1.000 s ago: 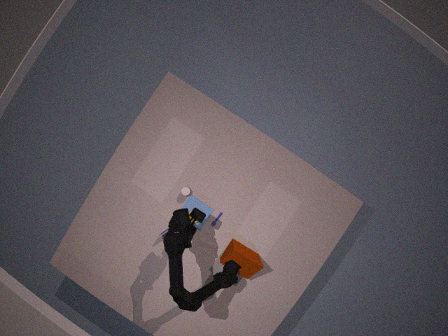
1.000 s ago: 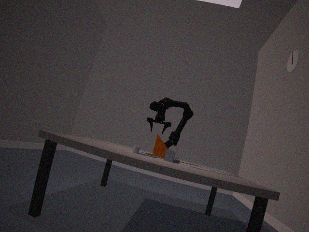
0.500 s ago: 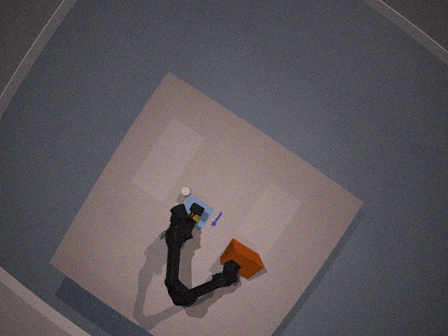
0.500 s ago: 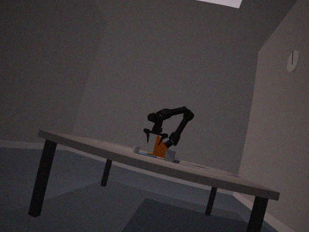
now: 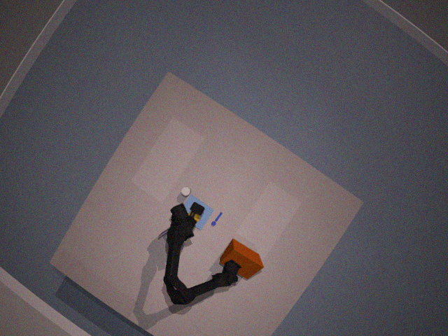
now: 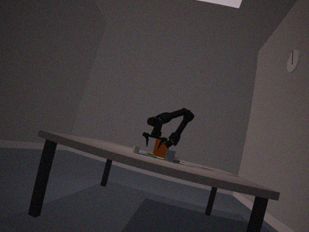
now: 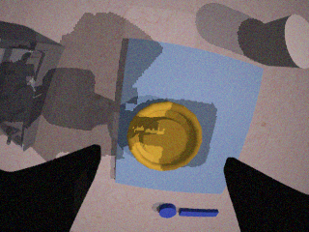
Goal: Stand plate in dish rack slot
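The yellow round plate (image 5: 197, 218) (image 6: 150, 154) (image 7: 165, 136) lies flat on a blue mat (image 5: 207, 212) (image 7: 232, 87). My gripper (image 6: 152, 147) (image 7: 164, 159) is open and empty above the plate, its fingertips clear of it and pointing down. In the wrist view the fingers stand to the left and right below the plate. The grey dish rack (image 6: 170, 155) (image 7: 36, 39) stands beside the mat, at the left edge of the wrist view and partly cut off. In the top view the arm hides most of the rack. Its slots are hard to make out in the shade.
A white cylinder (image 5: 185, 191) (image 6: 136, 149) (image 7: 296, 41) stands by a corner of the mat. A blue stick with a separate-looking round end (image 5: 218, 217) (image 7: 198, 212) lies beside the mat. A tall orange block (image 5: 243, 259) (image 6: 159, 150) stands near the arm's base.
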Available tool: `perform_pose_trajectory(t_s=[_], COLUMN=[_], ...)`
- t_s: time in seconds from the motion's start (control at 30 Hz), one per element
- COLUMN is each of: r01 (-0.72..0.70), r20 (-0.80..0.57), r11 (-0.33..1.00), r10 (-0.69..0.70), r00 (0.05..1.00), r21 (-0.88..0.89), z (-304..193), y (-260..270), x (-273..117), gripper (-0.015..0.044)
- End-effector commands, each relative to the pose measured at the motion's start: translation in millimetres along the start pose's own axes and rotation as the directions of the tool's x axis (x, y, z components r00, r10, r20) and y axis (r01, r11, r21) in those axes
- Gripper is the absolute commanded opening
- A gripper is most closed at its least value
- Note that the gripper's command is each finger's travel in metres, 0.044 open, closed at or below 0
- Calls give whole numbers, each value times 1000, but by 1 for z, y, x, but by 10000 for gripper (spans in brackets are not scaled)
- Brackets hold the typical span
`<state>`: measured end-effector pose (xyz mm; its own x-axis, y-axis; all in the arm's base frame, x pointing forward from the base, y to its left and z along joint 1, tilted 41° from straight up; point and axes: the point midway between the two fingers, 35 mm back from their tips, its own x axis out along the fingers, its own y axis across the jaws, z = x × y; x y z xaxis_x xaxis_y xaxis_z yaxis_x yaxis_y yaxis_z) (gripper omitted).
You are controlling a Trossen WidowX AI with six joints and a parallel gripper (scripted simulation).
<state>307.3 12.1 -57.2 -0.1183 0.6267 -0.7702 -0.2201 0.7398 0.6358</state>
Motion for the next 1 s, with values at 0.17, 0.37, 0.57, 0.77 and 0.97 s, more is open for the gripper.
perform_pose_trajectory(t_s=[0.17, 0.37, 0.57, 0.77, 0.97], r01=[-9, -10, -10, -11, -11], r20=[-8, -8, -8, -8, -8], r11=[1000, 1000, 1000, 1000, 1000], r10=[9, 10, 10, 11, 11], r00=[1000, 1000, 1000, 1000, 1000], r21=[10, 10, 10, 10, 10], z=[-2, -3, -4, -5, -6], y=[0, -1, -1, -1, -2], x=[19, 29, 38, 48, 53], gripper=[400, 400, 400, 400, 400])
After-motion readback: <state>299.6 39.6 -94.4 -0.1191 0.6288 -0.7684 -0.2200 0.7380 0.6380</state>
